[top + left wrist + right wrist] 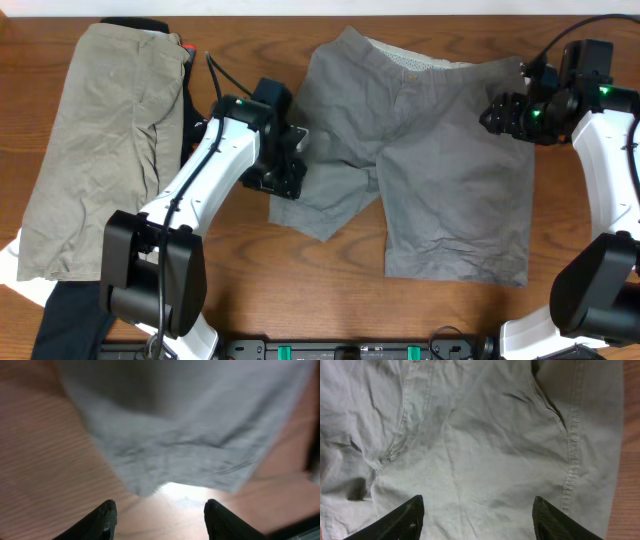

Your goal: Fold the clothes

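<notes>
The mid-grey shorts (430, 170) lie spread flat on the wooden table, waistband at the far side and both legs pointing toward me. My left gripper (298, 165) is open and empty at the outer edge of the left leg. In the left wrist view its fingers (160, 510) hover over bare wood just short of the leg's hem (190, 425). My right gripper (495, 115) is open and empty above the right hip of the shorts. In the right wrist view its fingers (477, 505) are spread over the fabric (480, 435) near a stitched pocket seam.
A paler khaki-beige garment (100, 140) lies at the left of the table. A black garment (70, 320) and a bit of white cloth (15, 270) show beneath it. Bare wood (300, 280) shows in front of the shorts.
</notes>
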### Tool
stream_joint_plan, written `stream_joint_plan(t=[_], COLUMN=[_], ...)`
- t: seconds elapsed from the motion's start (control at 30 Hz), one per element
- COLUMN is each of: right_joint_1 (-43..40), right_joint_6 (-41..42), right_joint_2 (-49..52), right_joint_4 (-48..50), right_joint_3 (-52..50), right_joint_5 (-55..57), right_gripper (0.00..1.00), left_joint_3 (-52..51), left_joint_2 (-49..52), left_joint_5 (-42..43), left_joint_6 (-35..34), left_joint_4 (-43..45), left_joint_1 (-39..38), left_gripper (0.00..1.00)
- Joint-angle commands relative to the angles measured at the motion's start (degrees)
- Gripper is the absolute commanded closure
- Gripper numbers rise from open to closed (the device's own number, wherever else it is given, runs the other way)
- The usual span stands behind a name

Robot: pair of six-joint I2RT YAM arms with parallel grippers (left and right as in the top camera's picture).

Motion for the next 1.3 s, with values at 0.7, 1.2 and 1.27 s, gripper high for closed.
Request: stream_joint_plan(t=[0.7,1.2,1.27], right_joint_1=[5.5,-5.6,-7.7], right_joint_6=[10.8,13.6,13.5], right_joint_2=[0.3,8.4,10.3], right_joint_4=[3.2,20.2,25.1], right_joint_3=[-21.2,-28.7,-28.7], right_joint_5=[6.1,12.7,12.7], right_gripper=[0.9,0.92,0.92], left_joint_3=[5.4,5.4,5.4], left_joint_2=[-2.1,-2.1,-2.1], left_joint_5=[-3.2,-3.2,-3.2], left_joint_6=[-6.6,-6.5,-6.5], left_joint_4=[5.7,12.6,12.9], left_joint_1=[8.1,8.6,8.6], left_gripper=[0.57,0.56,0.56])
